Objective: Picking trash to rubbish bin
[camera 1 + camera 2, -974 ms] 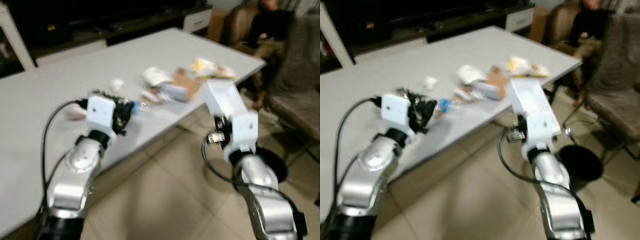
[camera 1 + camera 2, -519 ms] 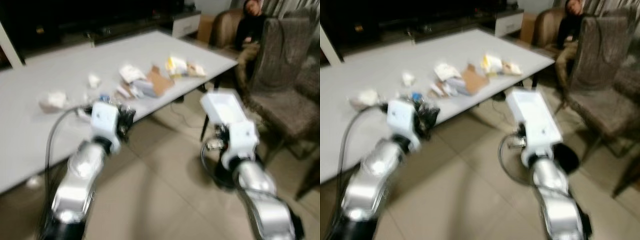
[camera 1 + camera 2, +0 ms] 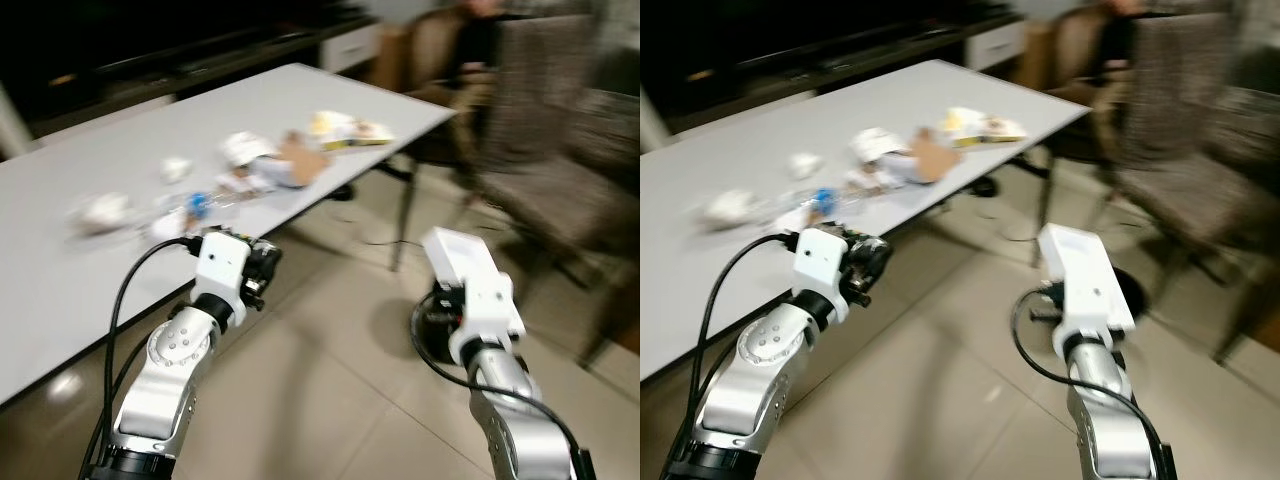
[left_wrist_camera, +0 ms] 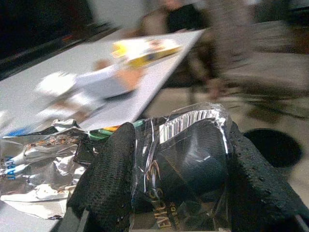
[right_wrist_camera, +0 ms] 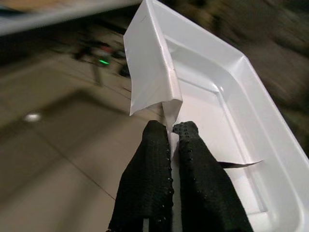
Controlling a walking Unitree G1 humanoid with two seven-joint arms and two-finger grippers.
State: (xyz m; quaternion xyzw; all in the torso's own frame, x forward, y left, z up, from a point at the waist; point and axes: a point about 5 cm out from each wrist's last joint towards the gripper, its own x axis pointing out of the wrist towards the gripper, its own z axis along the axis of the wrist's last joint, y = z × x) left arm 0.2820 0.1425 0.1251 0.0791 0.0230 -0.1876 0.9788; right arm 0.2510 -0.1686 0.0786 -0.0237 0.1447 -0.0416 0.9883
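Both hands are loaded: my left hand (image 4: 174, 193) is clamped on a crumpled foil snack wrapper (image 4: 188, 145), its fingers (image 4: 108, 179) pressing the silvery film from both sides, and my right hand (image 5: 170, 140) pinches the torn edge of a white foam tray (image 5: 227, 116), fingers closed tight on the thin wall. Over the last second my view has swung away from the table (image 3: 60, 290) toward the floor on the right, so the whole scene has shifted; the rest of the litter, a cardboard scrap (image 3: 303, 160), a yellow packet (image 3: 345, 128) and crumpled tissue (image 3: 100, 210), sits where it was on the tabletop, now farther off to my left. The black rubbish bin (image 3: 432, 330) has come close, standing on the tiles just behind my right forearm, near the chair (image 3: 560, 150). I judge this as the carry phase still under way: the tray is still short of the bin, the wrapper needs to travel farther right. A seated person shows at the far end, blurred.
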